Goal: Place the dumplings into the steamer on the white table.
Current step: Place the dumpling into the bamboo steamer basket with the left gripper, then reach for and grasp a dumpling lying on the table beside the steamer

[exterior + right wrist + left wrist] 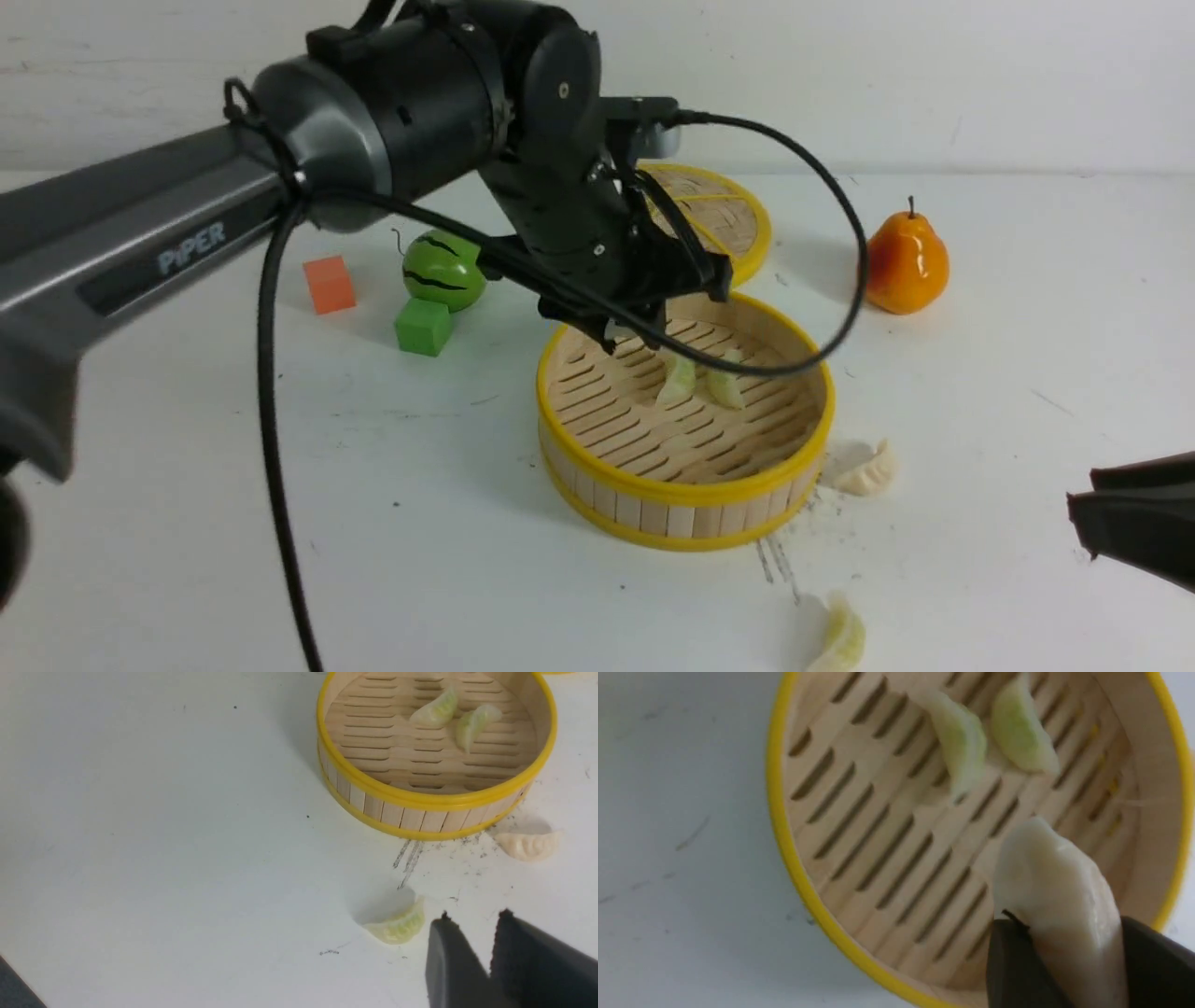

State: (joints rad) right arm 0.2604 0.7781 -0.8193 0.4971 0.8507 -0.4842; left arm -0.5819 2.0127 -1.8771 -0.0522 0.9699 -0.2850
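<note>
The steamer [686, 485], a round bamboo basket with yellow rims, stands on the white table [467, 523]. Two pale green dumplings [677, 381] [725, 387] lie on its slatted floor. My left gripper [644, 322] hangs over the steamer's far side, shut on a cream-white dumpling [1059, 896] held above the slats. Another cream-white dumpling [866, 471] lies on the table against the steamer's right side. A pale green dumpling [840, 639] lies nearer, in front of the steamer. My right gripper [474, 917] is raised at the right edge, narrowly open and empty, beside that green dumpling [397, 926].
The flat woven lid [724, 219] lies behind the steamer. An orange toy pear [906, 261] stands at the back right. A toy watermelon [443, 271], a green cube [423, 327] and an orange cube [329, 285] sit left of the steamer. A black cable [271, 420] hangs from the left arm.
</note>
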